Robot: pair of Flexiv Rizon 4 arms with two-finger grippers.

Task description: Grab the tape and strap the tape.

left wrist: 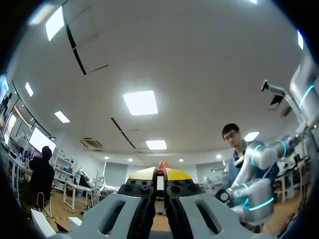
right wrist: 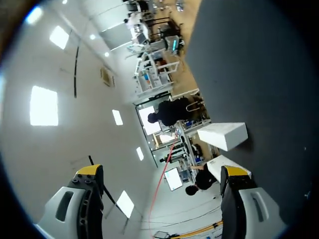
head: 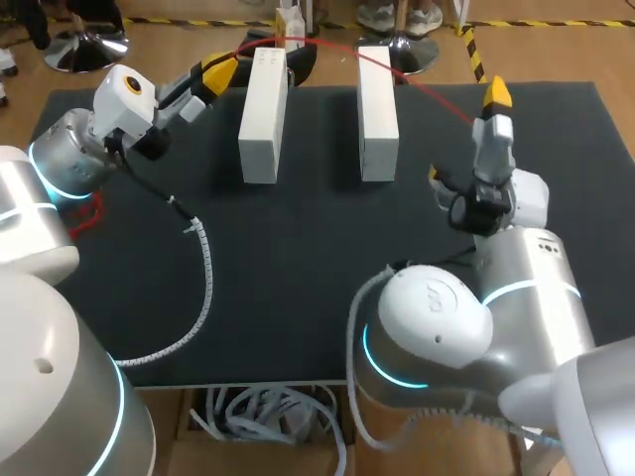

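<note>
The left hand is sitting over the far left part of the dark flat worktop. Its two yellow fingers are pressing tight together. They are pinching one end of the thin red tape. In the left wrist view a little bit of red is poking out between the closed tips.

The tape is hanging in the air in a long line. It is going from the left hand, over the far ends of two blocks, and across to the right hand. The right hand is pointing away from the robot at the right side of the worktop. Its fingers are standing wide apart and are not gripping anything. In the right wrist view the red tape is running between the two spread fingers. It is too thin to tell if it is touching either one.

The first long white block and the second long white block are lying side by side with a gap between them. They are sitting right under the tape, between the two hands.

A white curly cable is trailing from the left arm across the near left part of the worktop, well away from the blocks.
</note>
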